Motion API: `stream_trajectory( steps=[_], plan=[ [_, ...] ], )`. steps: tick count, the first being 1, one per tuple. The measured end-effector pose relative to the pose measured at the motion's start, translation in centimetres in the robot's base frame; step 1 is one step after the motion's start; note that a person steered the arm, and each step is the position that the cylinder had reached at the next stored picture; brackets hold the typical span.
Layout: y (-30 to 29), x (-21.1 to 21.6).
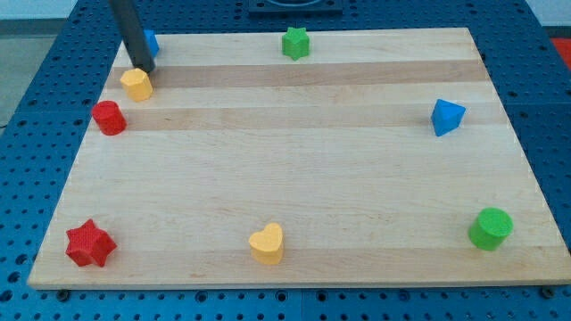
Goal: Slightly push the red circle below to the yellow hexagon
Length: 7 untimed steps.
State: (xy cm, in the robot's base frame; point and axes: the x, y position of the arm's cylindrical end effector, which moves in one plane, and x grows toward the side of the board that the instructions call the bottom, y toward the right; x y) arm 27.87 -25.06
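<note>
The red circle [109, 118] sits near the board's left edge, just below and left of the yellow hexagon [136, 84]. The two blocks are a small gap apart. My tip [145, 68] is at the upper left, touching or nearly touching the top right of the yellow hexagon, and well above and right of the red circle. The rod leans up to the view's top left.
A blue block [150, 41] is partly hidden behind the rod. A green star [295, 43] is at top centre, a blue triangle [447, 117] at right, a green circle [491, 228] at bottom right, a yellow heart [267, 243] at bottom centre, a red star [89, 243] at bottom left.
</note>
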Motion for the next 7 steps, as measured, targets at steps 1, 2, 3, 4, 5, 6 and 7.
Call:
stream_trajectory(
  steps=[1,2,3,4,5,6,7],
  plan=[
    [0.1,1.7],
    [0.3,2.4],
    [0.3,2.4],
    [-2.6,1.4],
    [-5.4,1.8],
    [-5.3,5.1],
    [-5.4,9.2]
  ],
)
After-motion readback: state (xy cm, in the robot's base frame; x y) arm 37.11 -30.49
